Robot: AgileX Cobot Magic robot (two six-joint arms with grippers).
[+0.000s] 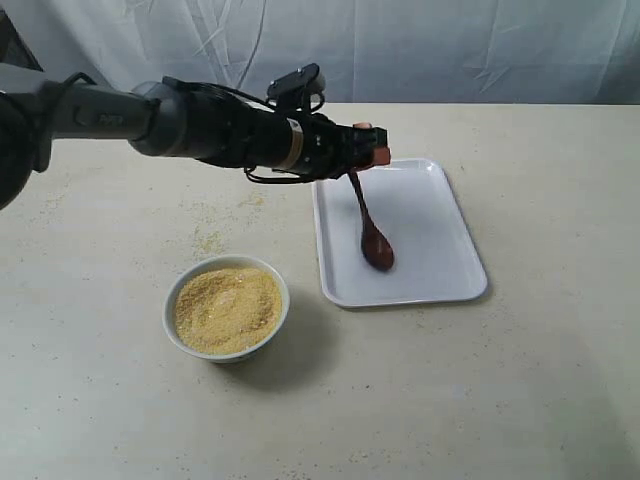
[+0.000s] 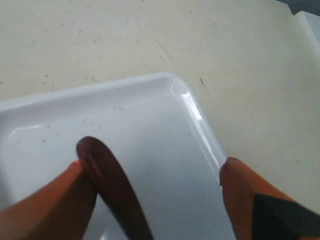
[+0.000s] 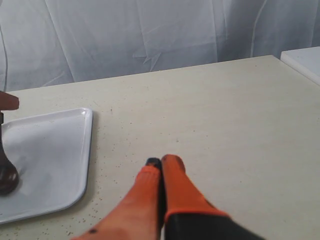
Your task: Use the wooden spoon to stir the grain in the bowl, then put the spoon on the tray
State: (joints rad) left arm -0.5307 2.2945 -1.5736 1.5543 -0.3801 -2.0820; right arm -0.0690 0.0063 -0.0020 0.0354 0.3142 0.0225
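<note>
The wooden spoon [image 1: 372, 235] stands steeply on the white tray [image 1: 430, 230], scoop down on the tray floor. Its handle top reaches up between the fingers of my left gripper [image 1: 368, 150]. In the left wrist view that gripper [image 2: 152, 167] is open. The spoon handle [image 2: 112, 185] leans against one orange finger, and the other finger is far from it, above the tray [image 2: 150, 120]. The cream bowl [image 1: 283, 300] of golden grain [image 1: 227, 308] sits left of the tray, near the front. My right gripper [image 3: 161, 161] is shut and empty over bare table, well away from the tray [image 3: 50, 150] and the spoon's scoop [image 3: 7, 175].
Loose grains are scattered on the beige table [image 1: 215, 235] behind the bowl. A white cloth backdrop [image 1: 400, 45] hangs past the table's far edge. The left arm [image 1: 150, 120] stretches across from the left, above the table.
</note>
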